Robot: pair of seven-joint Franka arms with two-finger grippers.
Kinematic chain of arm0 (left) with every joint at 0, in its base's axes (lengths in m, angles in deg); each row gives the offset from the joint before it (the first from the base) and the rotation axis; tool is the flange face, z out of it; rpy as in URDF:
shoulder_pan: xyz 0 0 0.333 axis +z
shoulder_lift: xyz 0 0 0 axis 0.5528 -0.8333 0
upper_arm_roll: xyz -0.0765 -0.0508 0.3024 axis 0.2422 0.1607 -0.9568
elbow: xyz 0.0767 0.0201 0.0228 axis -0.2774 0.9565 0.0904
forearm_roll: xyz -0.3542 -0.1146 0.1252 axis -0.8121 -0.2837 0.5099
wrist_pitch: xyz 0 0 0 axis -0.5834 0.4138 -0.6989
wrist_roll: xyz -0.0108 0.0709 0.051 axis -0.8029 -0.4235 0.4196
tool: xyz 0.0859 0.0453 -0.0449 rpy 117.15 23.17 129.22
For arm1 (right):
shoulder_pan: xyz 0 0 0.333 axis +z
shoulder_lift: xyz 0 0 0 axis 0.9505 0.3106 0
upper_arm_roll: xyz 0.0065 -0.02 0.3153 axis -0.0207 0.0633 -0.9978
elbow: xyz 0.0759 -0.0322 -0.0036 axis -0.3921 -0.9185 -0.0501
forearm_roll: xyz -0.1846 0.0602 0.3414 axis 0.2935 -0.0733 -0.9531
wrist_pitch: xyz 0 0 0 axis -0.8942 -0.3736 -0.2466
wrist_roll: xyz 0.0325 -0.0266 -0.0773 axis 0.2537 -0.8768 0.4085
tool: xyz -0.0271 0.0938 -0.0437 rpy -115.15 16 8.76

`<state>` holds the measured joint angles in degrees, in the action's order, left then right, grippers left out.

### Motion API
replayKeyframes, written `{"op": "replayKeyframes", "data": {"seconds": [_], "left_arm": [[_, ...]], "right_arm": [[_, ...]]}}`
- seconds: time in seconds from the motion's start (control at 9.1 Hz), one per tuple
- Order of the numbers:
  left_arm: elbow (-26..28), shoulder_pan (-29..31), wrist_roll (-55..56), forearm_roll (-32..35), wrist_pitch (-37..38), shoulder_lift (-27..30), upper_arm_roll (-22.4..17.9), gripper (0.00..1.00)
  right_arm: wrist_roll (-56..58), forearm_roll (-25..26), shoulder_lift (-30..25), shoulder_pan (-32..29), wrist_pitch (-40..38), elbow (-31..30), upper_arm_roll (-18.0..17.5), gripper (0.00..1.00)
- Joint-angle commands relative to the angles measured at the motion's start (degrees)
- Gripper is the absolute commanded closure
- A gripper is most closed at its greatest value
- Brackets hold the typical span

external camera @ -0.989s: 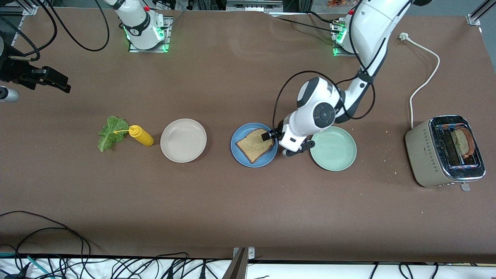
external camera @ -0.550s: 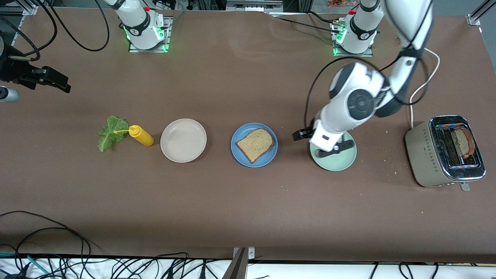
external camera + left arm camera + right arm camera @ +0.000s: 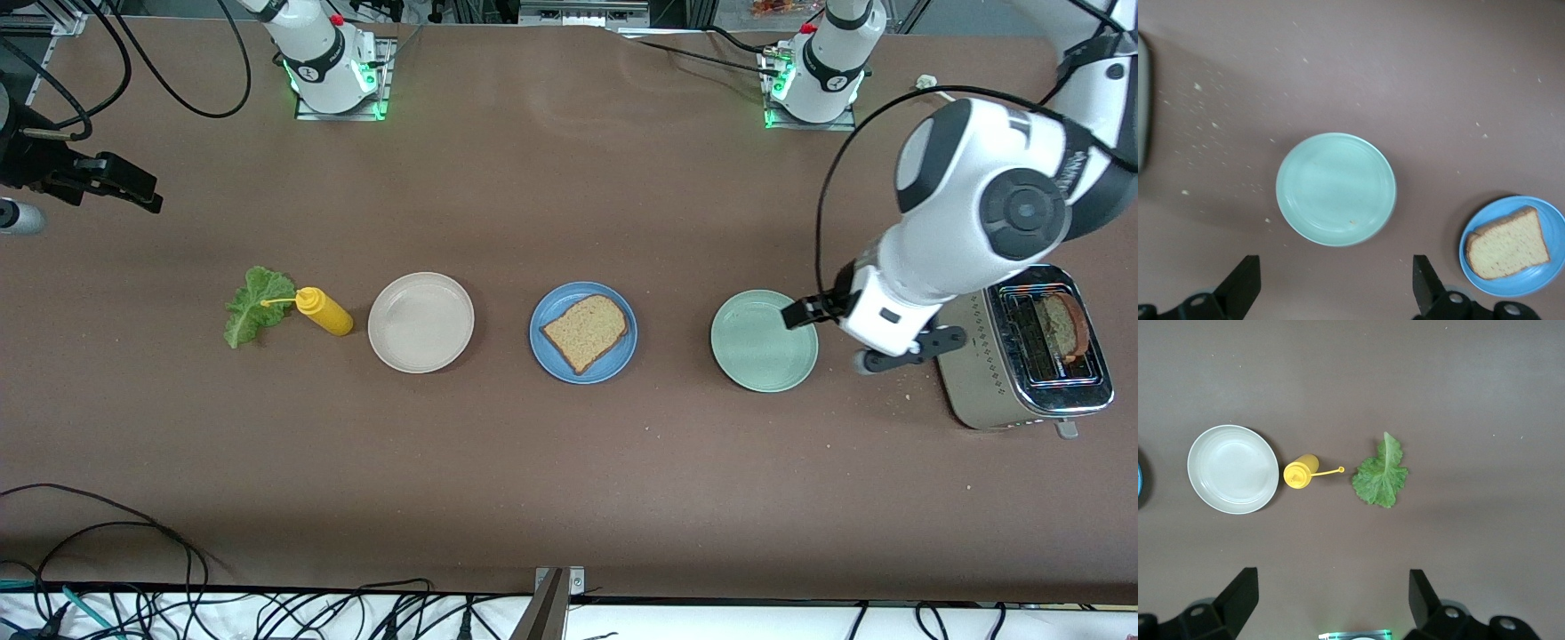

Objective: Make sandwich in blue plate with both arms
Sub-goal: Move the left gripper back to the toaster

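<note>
The blue plate (image 3: 556,307) sits mid-table with one slice of tan bread (image 3: 586,332) lying flat on it. A second slice (image 3: 1067,327) stands in the toaster (image 3: 978,382). The green lettuce leaf (image 3: 253,305) lies on the table toward the right arm's end. My left gripper (image 3: 831,338) hangs open and empty over the table between the mint-green plate (image 3: 763,340) and the toaster. Its wrist view shows that plate (image 3: 1336,189), the blue plate (image 3: 1511,288) and the bread (image 3: 1508,243). My right gripper (image 3: 1331,583) waits open, high over the lettuce (image 3: 1381,477).
A yellow squeeze bottle (image 3: 324,311) stands beside the lettuce, its nozzle pointing toward the leaf. An empty cream-white plate (image 3: 420,322) sits between the bottle and the blue plate. Crumbs are scattered near the toaster. A white cord (image 3: 973,178) runs from the toaster toward the left arm's base.
My left gripper has moved away from the bread on the blue plate, past the mint-green plate, toward the toaster. The slice stays on the blue plate. The right arm has not moved.
</note>
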<state>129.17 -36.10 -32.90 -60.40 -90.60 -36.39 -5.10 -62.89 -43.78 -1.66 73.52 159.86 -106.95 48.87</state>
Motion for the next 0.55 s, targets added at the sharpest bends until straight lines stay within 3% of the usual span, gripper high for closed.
{"op": "replayKeyframes", "data": {"seconds": [0.0, 0.44], "left_arm": [[-1.3, 3.5, -9.4, 7.4, 1.2, 2.5, 0.5, 0.00], [-1.3, 8.9, -16.9, 5.0, 2.0, 3.8, 1.0, 0.00]], "right_arm": [[-0.5, -1.0, 0.5, -0.2, -0.9, 0.5, 0.1, 0.00], [-0.1, -2.1, -0.4, -0.3, -2.2, 0.8, 1.4, 0.00]]}}
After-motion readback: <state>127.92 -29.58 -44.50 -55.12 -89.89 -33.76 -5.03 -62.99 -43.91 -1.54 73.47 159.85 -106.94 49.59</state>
